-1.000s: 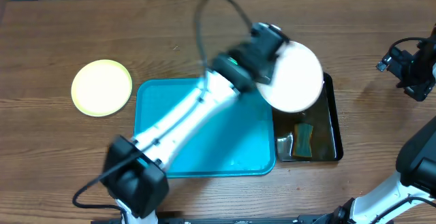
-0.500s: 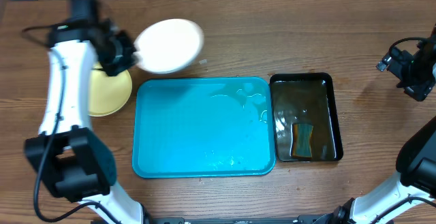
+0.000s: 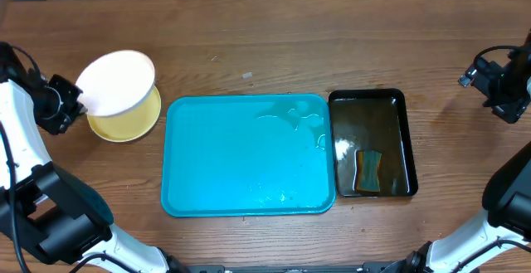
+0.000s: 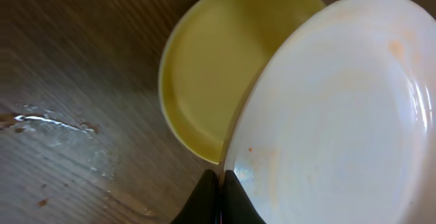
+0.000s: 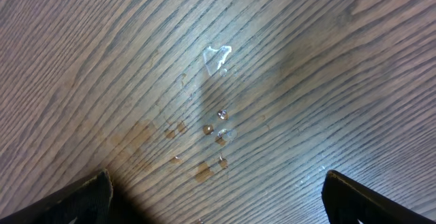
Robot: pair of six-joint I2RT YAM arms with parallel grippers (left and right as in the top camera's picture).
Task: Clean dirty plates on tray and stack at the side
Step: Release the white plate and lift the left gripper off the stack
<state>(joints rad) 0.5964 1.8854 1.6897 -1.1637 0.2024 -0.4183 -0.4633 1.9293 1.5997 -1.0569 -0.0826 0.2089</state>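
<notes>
The left tool [image 4: 219, 183], pinched shut on the rim of the white plate [image 3: 116, 82], has swung it away from the black tray [image 3: 367, 93] far to its right and now holds it just over the yellow plate [image 3: 133, 126], so I think stacking comes next.

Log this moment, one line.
left tool: shut on white plate, over yellow plate | right tool: open, above table | blue tray: no plates, wet

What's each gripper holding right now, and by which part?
The left gripper pinches the white plate by its rim, over the yellow plate. The right gripper is open, holding nothing.
</notes>
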